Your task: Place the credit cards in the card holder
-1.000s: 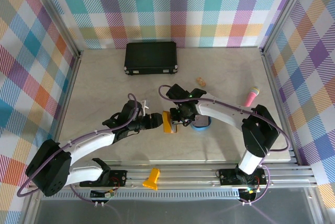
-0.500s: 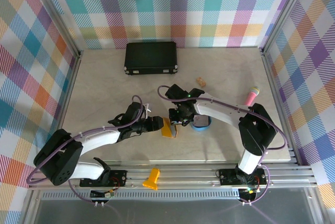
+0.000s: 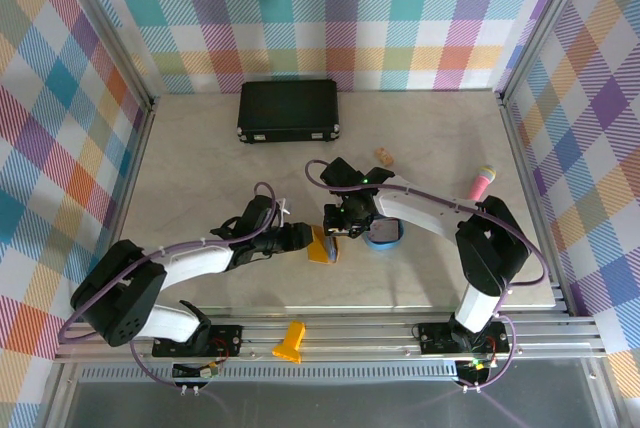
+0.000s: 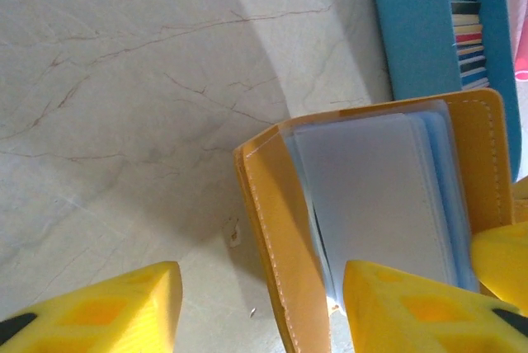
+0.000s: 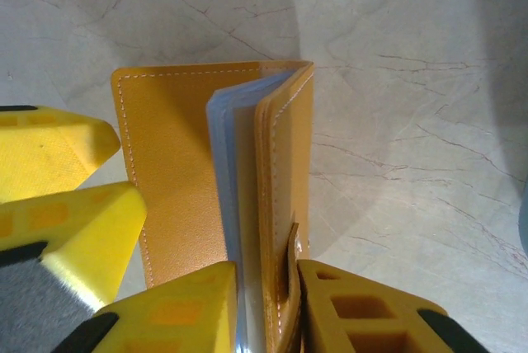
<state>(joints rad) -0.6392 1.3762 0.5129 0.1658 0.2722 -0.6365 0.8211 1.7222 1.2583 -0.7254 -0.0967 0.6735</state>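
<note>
Right gripper [image 5: 268, 291]: my fingers clamped on tab-side cover of yellow card holder [image 5: 177, 171], held half open, light blue pockets fanned. Left gripper [image 4: 260, 295]: fingers apart, straddling other cover, gap on one side, no pinch. From above, I see both grippers meet at holder, mid-table. Left arm [image 3: 200, 263] stretched low from near left, pointing right. Right arm [image 3: 430, 210] reaches left from near right, wrist bent back toward near edge. Credit cards [image 4: 466, 31] stacked edge-on in blue tray [image 4: 417, 40], just right of holder. Black case [image 3: 288, 111] at far side.
</note>
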